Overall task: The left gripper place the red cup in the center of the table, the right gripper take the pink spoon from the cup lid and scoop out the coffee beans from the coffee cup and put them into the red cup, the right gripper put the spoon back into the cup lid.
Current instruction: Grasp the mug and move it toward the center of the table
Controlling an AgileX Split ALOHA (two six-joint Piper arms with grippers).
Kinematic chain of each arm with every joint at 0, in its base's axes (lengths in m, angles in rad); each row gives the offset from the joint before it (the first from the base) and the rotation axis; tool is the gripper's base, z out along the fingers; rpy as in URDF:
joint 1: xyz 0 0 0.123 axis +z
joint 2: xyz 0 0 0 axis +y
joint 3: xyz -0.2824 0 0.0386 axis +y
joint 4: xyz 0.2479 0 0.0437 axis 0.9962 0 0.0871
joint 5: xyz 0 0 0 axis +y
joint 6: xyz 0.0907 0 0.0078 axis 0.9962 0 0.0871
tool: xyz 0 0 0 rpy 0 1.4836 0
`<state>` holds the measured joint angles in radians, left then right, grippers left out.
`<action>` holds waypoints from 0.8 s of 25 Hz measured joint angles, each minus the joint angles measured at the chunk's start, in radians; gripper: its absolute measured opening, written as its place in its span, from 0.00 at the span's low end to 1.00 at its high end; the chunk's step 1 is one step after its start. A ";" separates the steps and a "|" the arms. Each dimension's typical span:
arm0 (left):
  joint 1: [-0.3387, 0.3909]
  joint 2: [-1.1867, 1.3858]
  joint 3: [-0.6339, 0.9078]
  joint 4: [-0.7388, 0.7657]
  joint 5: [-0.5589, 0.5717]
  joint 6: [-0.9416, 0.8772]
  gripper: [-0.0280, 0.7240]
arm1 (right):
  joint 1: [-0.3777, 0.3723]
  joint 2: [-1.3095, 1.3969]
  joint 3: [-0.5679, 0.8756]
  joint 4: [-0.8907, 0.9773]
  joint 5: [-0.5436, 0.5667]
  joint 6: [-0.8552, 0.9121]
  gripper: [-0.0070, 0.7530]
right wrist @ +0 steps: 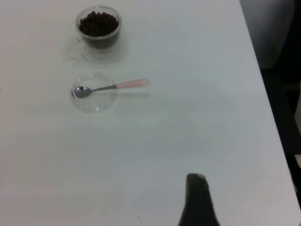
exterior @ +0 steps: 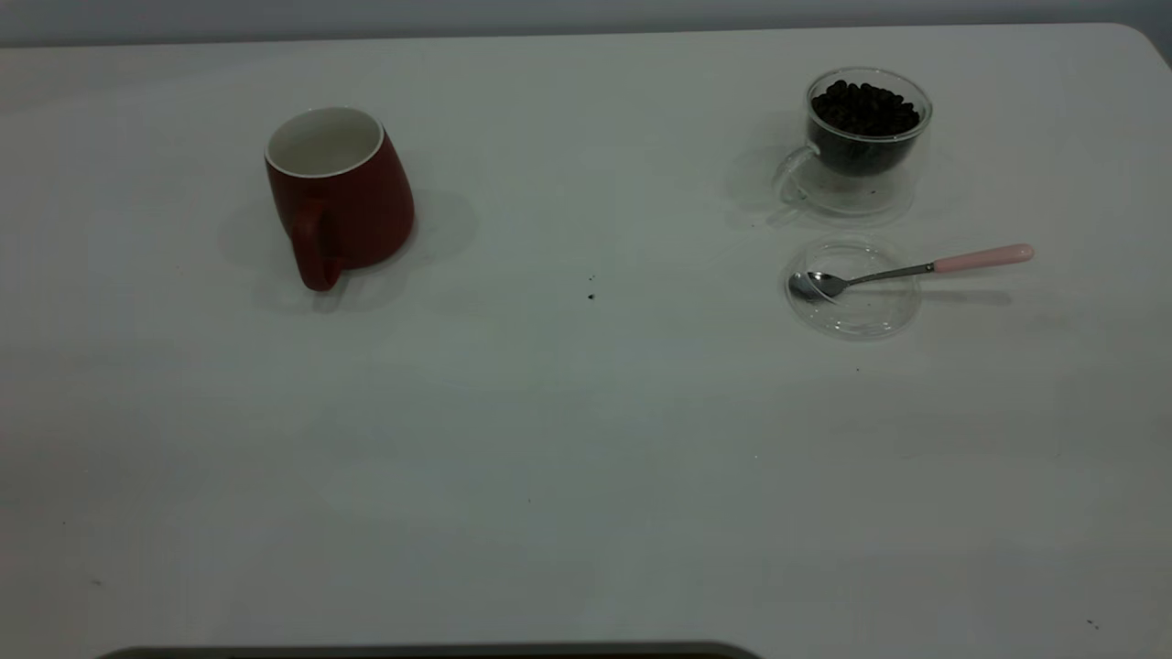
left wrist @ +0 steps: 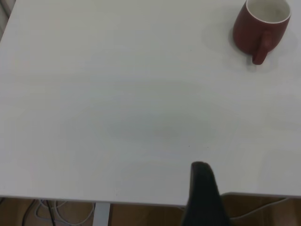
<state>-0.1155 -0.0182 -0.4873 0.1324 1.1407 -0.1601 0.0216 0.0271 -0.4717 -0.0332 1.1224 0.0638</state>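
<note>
White table [exterior: 586, 458]: red cup [exterior: 339, 197] far from left fingers [left wrist: 203, 188], gripper empty, open or closed state unclear

A dark red ceramic cup [exterior: 340, 197] with a white interior stands upright on the white surface [exterior: 586, 439] in the upper left of the exterior frame, empty, its handle facing the camera. In the upper right stands a clear double-walled glass coffee cup [exterior: 861, 142] filled with dark coffee beans [exterior: 865, 108], its handle pointing left. Just below it lies a round transparent cup lid [exterior: 853, 288], flat, holding the bowl of a metal spoon with a pink handle [exterior: 916, 270] that extends right past the rim.
</note>
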 joint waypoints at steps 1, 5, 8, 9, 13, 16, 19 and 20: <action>0.000 0.000 0.000 0.000 0.000 0.000 0.79 | 0.000 0.000 0.000 0.000 0.000 0.000 0.78; 0.000 0.000 0.000 0.000 0.000 0.000 0.79 | 0.000 0.000 0.000 0.000 0.000 0.000 0.78; 0.000 0.000 0.000 0.000 0.000 0.000 0.79 | 0.000 0.000 0.000 0.000 0.000 0.000 0.78; 0.000 0.000 0.000 0.000 0.000 0.000 0.79 | 0.000 0.000 0.000 0.000 0.000 0.000 0.78; 0.000 0.000 0.000 0.005 0.000 0.000 0.79 | 0.000 0.000 0.000 0.000 0.000 0.000 0.78; 0.000 0.003 -0.018 0.008 0.000 0.001 0.79 | 0.000 0.000 0.000 0.000 0.000 0.000 0.78; 0.000 0.067 -0.071 0.022 0.012 0.008 0.79 | 0.000 0.000 0.000 0.000 0.000 0.000 0.78; 0.000 0.099 -0.088 0.032 0.012 0.008 0.79 | 0.000 0.000 0.000 0.000 0.000 0.000 0.78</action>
<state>-0.1155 0.0813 -0.5751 0.1649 1.1527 -0.1525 0.0216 0.0271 -0.4717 -0.0332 1.1224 0.0638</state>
